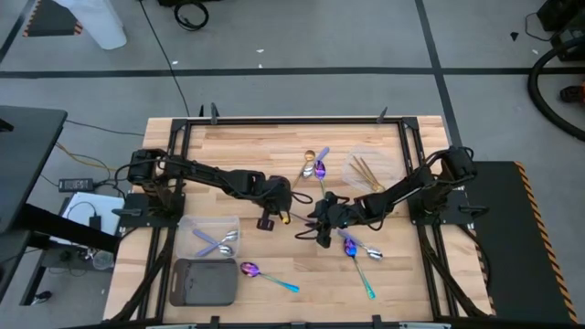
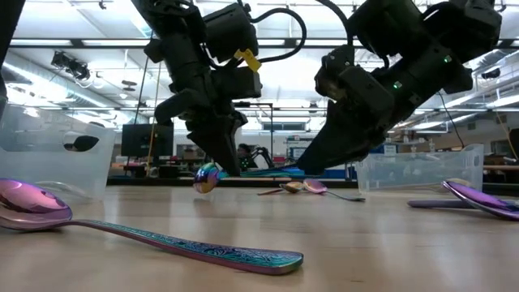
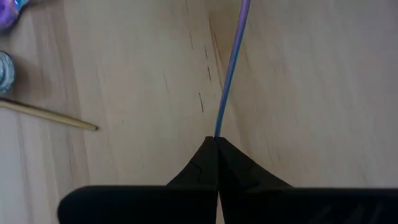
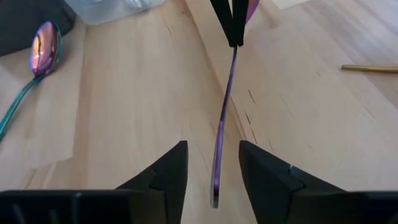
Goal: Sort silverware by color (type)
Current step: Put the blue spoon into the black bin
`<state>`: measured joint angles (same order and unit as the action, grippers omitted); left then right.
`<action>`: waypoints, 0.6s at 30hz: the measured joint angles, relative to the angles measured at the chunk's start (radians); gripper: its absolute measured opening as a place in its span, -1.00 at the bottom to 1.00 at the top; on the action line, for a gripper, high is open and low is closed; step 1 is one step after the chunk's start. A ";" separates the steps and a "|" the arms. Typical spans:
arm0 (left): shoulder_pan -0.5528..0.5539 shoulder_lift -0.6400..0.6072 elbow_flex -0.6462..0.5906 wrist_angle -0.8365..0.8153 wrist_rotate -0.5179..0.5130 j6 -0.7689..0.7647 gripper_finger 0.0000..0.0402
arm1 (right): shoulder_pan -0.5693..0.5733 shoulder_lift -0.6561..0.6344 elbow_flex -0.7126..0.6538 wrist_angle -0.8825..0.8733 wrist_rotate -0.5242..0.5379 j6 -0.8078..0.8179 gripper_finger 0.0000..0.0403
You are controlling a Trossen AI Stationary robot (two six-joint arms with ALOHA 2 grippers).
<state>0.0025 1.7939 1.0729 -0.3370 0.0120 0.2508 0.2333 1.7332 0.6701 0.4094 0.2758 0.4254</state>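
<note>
Wooden tabletop (image 1: 247, 146) takes up the lower middle of my overhead feed, and near its middle I see a slim purple spoon (image 4: 222, 118) held off the boards. My left gripper (image 3: 216, 140) has its fingers pinched tight on one end of that spoon. My right gripper (image 4: 212, 165) sits at the other end, fingers apart on either side of the handle, not touching it. Around them lie an iridescent spoon (image 1: 268, 276) beside the dark grey tray (image 1: 204, 281), two spoons in a clear tray (image 1: 209, 236), and gold pieces in another clear tray (image 1: 373, 168).
</note>
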 joint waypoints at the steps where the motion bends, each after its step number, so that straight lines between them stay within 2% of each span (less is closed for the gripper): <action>1: 0.000 0.000 0.000 0.005 0.000 0.000 -0.99 | 0.000 0.000 0.000 -0.008 0.000 0.002 -0.27; 8: 0.000 0.000 0.000 0.044 0.000 0.007 -0.99 | 0.000 -0.001 0.000 -0.050 0.004 0.018 -0.51; 15: 0.000 0.000 0.000 0.069 0.003 0.044 -0.99 | -0.003 -0.001 0.000 -0.059 0.021 0.022 -0.93; 18: 0.000 0.000 -0.001 0.075 0.001 0.045 -0.94 | -0.003 -0.001 -0.001 -0.059 0.019 0.032 -0.93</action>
<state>0.0025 1.7939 1.0721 -0.2621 0.0128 0.2956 0.2303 1.7325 0.6693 0.3500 0.2943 0.4571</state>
